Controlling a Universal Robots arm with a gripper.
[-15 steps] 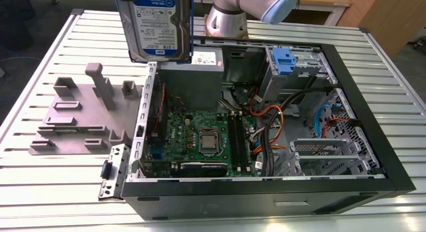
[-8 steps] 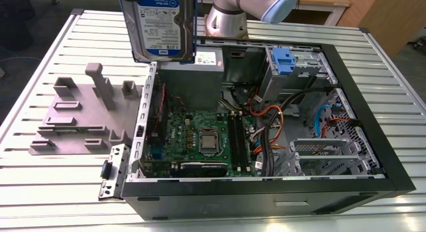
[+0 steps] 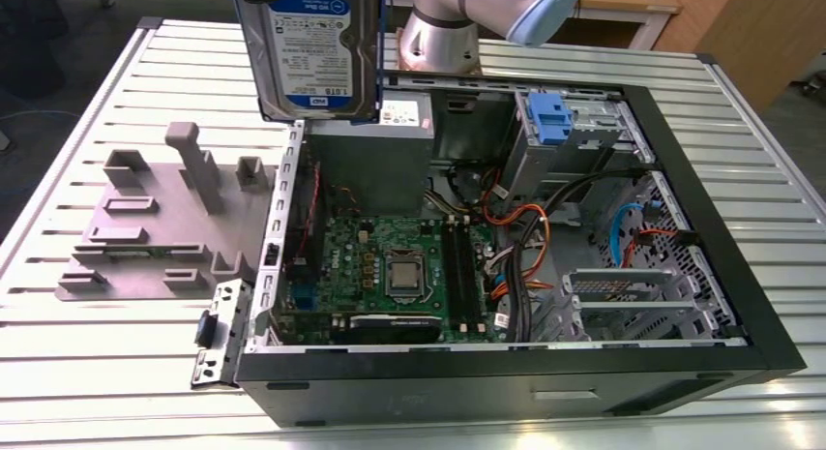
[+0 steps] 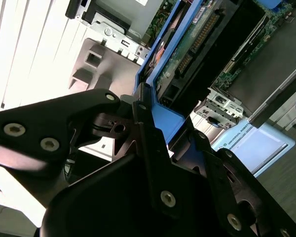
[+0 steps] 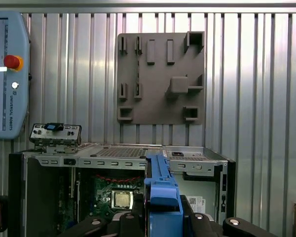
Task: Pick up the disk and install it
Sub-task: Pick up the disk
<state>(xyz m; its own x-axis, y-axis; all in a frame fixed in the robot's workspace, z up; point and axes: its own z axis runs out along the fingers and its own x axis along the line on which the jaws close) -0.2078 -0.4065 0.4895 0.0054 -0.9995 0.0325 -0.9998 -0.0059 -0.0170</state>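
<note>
Ribbed metal table [image 3: 91, 373]: bare slats were seen along the exterior view's left and near edges, so room was open there.

Open computer case [image 3: 516, 392]: laid on its side, open face up, black rim unobstructed all round. Inside, the motherboard [image 3: 387, 266] was exposed, and orange and black cables [image 3: 523, 242] were bunched between it and the metal cage [image 3: 633, 295] at the exterior view's right. A grey box with a white sticker [image 3: 374, 145] was set in the far corner at the exterior view's left. A blue tab on a grey housing [image 3: 548, 116] was seated against the far wall.

Grey fixture plate [image 3: 142, 227]: laid flat on the table, just beside the case wall at the exterior view's left, its posts and pockets standing free.

The disk [image 3: 316, 48]: held upright in the air, label towards the exterior camera, lower edge seen over the far rim of the case by the grey box. Clearance below it could not be judged. In the first wrist view it [image 5: 163, 192] was seen edge-on over the open case.

Gripper [image 4: 160, 118]: the jaws were clamped on the disk's blue bracket, one black finger [image 4: 138, 106] pressed on each side.
</note>
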